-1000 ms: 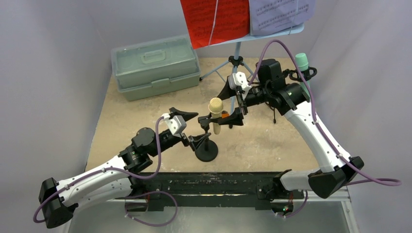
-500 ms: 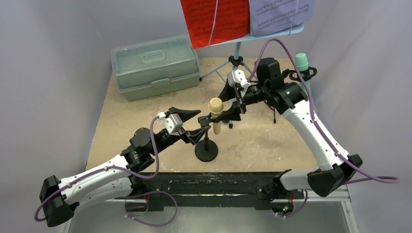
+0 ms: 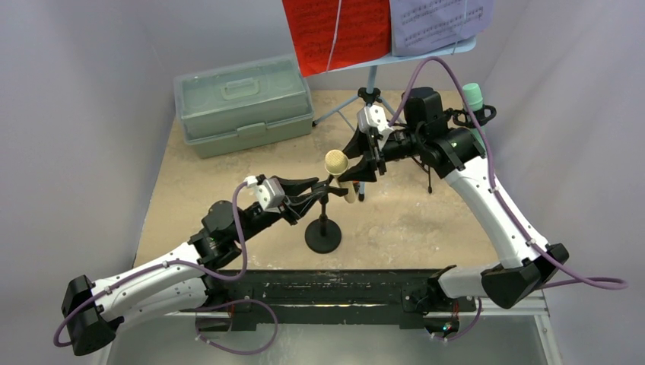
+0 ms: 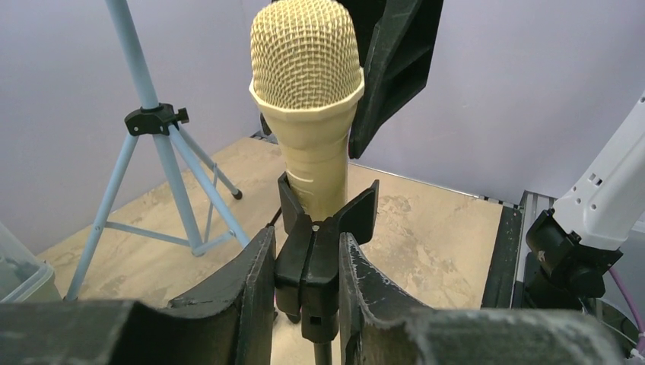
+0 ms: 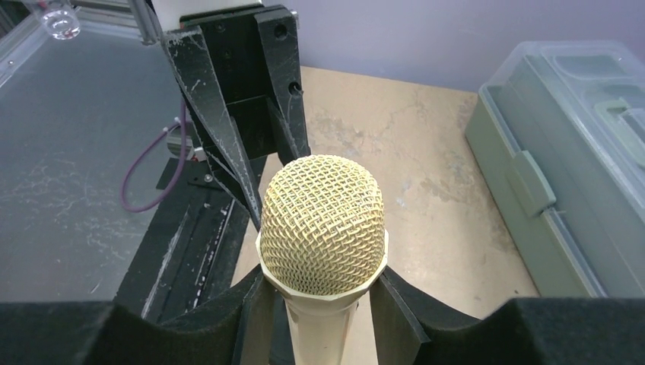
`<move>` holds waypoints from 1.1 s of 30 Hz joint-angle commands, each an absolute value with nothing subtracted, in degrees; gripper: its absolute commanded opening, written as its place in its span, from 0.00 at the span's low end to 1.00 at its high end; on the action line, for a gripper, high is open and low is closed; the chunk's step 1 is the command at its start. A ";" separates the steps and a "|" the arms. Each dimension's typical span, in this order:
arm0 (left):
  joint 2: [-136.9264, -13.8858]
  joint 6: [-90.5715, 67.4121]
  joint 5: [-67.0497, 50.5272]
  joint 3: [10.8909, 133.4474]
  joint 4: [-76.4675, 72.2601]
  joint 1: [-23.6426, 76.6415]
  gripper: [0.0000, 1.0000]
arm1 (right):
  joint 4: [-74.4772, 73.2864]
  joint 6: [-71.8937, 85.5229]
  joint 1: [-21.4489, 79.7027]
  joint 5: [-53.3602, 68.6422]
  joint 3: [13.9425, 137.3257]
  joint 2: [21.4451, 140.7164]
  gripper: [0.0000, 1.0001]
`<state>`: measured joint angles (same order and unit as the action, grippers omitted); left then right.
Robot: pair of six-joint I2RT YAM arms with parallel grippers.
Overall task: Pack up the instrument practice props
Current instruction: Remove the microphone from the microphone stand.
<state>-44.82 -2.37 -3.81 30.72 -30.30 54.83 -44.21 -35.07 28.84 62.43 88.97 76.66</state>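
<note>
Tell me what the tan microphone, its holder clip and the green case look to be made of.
Tan microphone: woven mesh head, likely metal painted tan or moulded plastic; smooth matte plastic-looking body. Holder clip: black matte plastic, judging by moulded edges and a small pin. Green case: translucent pale plastic; inner shapes show faintly through the lid.

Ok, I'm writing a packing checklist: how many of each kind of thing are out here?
Microphones: 2 (tan microphone, teal microphone)
Mic holders: 2 (round-base holder, second holder)
Music rack: 1
Music sheets: 2 (red sheet, purple sheet)
Green case: 1
Total: 8
</note>
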 commanded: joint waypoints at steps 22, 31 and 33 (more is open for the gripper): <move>-37.43 -7.05 2.84 34.10 -18.19 54.87 0.94 | -46.14 -33.71 14.49 66.62 76.83 56.60 0.13; -27.40 -14.40 6.61 33.49 -6.09 54.85 0.98 | -44.58 -30.17 12.95 65.72 70.80 52.28 0.13; -25.27 -16.54 7.17 32.75 -4.75 54.90 0.98 | -43.91 -29.13 12.60 66.01 69.47 51.37 0.13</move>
